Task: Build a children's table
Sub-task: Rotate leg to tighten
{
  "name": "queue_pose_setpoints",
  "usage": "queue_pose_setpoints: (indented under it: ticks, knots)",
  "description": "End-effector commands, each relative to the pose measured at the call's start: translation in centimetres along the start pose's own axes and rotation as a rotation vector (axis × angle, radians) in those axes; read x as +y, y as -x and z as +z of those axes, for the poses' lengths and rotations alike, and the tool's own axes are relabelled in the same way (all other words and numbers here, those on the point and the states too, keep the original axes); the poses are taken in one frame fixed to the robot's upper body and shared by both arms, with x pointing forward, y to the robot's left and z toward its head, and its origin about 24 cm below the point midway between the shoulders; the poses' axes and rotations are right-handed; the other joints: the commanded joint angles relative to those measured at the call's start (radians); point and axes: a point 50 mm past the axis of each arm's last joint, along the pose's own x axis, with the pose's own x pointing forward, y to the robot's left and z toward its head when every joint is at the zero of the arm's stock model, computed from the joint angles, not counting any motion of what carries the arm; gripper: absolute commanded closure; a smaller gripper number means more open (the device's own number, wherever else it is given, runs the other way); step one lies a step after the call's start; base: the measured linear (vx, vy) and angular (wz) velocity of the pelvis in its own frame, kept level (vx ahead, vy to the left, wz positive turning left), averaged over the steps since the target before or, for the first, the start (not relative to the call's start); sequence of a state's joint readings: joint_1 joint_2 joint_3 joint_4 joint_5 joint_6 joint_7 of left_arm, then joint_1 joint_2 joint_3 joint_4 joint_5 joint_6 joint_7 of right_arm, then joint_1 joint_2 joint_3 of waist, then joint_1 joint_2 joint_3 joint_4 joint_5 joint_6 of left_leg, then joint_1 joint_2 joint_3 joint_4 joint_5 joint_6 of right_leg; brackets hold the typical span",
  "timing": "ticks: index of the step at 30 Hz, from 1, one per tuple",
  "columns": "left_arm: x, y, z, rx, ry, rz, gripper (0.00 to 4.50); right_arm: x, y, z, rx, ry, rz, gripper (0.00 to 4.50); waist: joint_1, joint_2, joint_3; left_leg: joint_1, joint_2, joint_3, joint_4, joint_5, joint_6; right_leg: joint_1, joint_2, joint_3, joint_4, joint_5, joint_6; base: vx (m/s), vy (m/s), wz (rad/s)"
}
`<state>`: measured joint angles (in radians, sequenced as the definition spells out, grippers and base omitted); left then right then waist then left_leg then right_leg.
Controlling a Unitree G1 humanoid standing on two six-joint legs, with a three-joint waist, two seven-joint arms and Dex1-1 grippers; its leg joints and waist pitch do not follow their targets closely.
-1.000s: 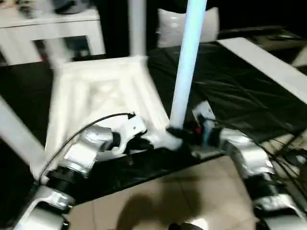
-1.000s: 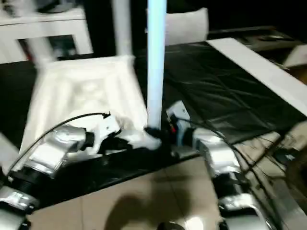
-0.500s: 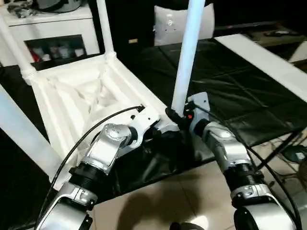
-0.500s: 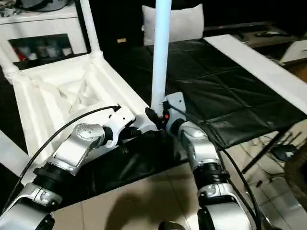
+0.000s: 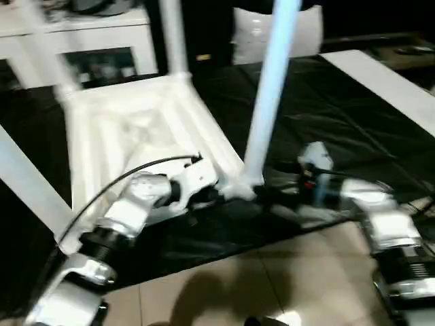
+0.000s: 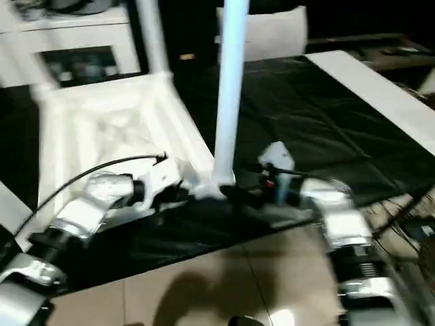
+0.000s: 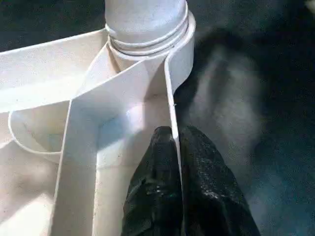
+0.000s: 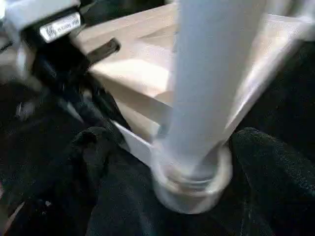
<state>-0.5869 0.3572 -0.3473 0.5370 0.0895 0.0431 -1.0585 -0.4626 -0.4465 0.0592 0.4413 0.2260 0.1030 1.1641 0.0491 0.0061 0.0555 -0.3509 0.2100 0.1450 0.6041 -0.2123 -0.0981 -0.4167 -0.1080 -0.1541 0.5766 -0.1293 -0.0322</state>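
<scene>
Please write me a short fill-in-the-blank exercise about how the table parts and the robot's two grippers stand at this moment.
1. The tabletop lies with its ribbed underside facing ____.
2. The left gripper is shut on the tabletop's thin ____.
3. The near leg stands ____ in its corner socket.
4. The right gripper's fingers stand one on each side of that leg's base, ____ rather than clamped.

Missing words: up; rim; upright; open

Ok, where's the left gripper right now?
The left gripper is at the tabletop's near edge, its fingers shut on the thin rim wall just beside the corner socket holding the upright leg.
</scene>
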Motion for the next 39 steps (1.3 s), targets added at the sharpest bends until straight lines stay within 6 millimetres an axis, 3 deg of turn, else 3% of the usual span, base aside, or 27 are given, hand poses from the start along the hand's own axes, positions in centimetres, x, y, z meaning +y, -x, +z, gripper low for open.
queue_pose_setpoints:
  ticks: [1,3,6,8,9,11,16,22,24,33,34,35,39]
  knots:
    - [-1.0,-0.5,0.8,-0.007,-0.109,-0.155,4.50,0.4,0.1,0.4,0.012,0.029,0.090,0.13,0.005,-0.008,-0.075,-0.002,0.015,0.016,-0.065,-0.156,0.107,0.063,-0.040,0.054,-0.078,-0.419,-0.118,0.000,0.000,0.00]
    - [-1.7,-0.2,0.6,0.003,-0.144,-0.273,4.50,0.5,0.5,0.6,0.041,0.052,0.156,0.13,0.018,-0.007,-0.078,-0.003,0.019,0.015,-0.066,-0.138,0.107,0.067,-0.041,0.056,-0.067,-0.374,-0.142,0.000,0.000,0.00]
    - [-2.0,0.0,0.7,0.005,-0.164,-0.317,4.50,0.6,0.5,0.5,0.053,0.044,0.192,0.13,0.033,-0.007,-0.082,-0.004,0.025,0.017,-0.065,-0.096,0.109,0.069,-0.040,0.062,-0.048,-0.269,-0.186,0.000,0.000,0.00]
    - [-2.1,0.1,0.7,0.008,-0.179,-0.357,4.50,0.9,0.5,0.5,0.065,0.024,0.246,0.13,0.042,-0.008,-0.083,-0.003,0.024,0.020,-0.065,-0.089,0.111,0.070,-0.042,0.064,-0.044,-0.248,-0.201,0.000,0.000,0.00]
    - [-2.2,0.2,0.6,0.014,-0.193,-0.382,4.50,1.2,0.5,0.4,0.074,0.008,0.286,0.38,0.045,-0.009,-0.083,-0.004,0.025,0.019,-0.066,-0.085,0.112,0.072,-0.043,0.064,-0.042,-0.242,-0.204,0.000,0.000,0.00]
    - [-2.2,0.4,0.5,0.030,-0.225,-0.426,4.50,1.7,0.3,0.2,0.090,-0.010,0.351,0.48,0.048,-0.011,-0.083,-0.006,0.023,0.020,-0.065,-0.092,0.114,0.073,-0.043,0.064,-0.045,-0.251,-0.199,0.000,0.000,0.00]
    - [-2.0,0.6,0.8,0.027,-0.253,-0.463,4.50,2.5,-0.4,0.1,0.099,-0.041,0.439,0.89,0.053,-0.012,-0.079,-0.005,0.022,0.020,-0.068,-0.119,0.084,0.073,-0.046,0.063,-0.055,-0.337,-0.159,0.000,0.000,0.00]
    - [-1.9,0.5,1.0,0.012,-0.256,-0.469,4.50,2.8,-0.8,-0.1,0.105,-0.047,0.463,1.35,0.056,-0.012,-0.081,-0.006,0.023,0.019,-0.069,-0.109,0.073,0.074,-0.045,0.063,-0.052,-0.328,-0.158,0.000,0.000,0.00]
    - [-1.9,0.5,1.0,0.010,-0.254,-0.470,4.50,2.8,-0.9,-0.1,0.104,-0.048,0.465,1.72,0.057,-0.011,-0.082,-0.006,0.022,0.019,-0.068,-0.105,0.073,0.074,-0.045,0.063,-0.052,-0.323,-0.159,0.000,0.000,0.00]
    - [-1.6,0.6,0.6,0.000,-0.202,-0.422,4.50,3.3,-0.9,-0.3,0.093,-0.091,0.487,2.30,0.057,-0.014,-0.081,-0.006,0.021,0.019,-0.068,-0.103,0.070,0.074,-0.045,0.062,-0.056,-0.350,-0.144,0.000,0.000,0.00]
    - [-1.5,0.5,0.7,-0.002,-0.180,-0.402,4.50,3.3,-0.9,-0.3,0.086,-0.102,0.475,2.36,0.057,-0.014,-0.081,-0.006,0.021,0.019,-0.068,-0.103,0.070,0.074,-0.045,0.062,-0.056,-0.352,-0.143,0.000,0.000,0.00]
    - [-1.2,0.4,0.9,-0.028,-0.099,-0.335,4.50,3.2,-1.5,-0.4,0.076,-0.145,0.398,2.36,0.058,-0.008,-0.081,-0.006,0.022,0.019,-0.069,-0.103,0.067,0.074,-0.045,0.062,-0.054,-0.349,-0.145,0.000,0.000,0.00]
    - [-1.3,0.0,1.4,-0.078,0.060,-0.198,4.50,3.1,-3.9,-1.2,0.082,-0.183,0.181,2.45,0.042,-0.011,-0.073,-0.007,0.018,0.017,-0.074,-0.136,0.029,0.074,-0.047,0.058,-0.065,-0.428,-0.119,0.000,0.000,0.00]
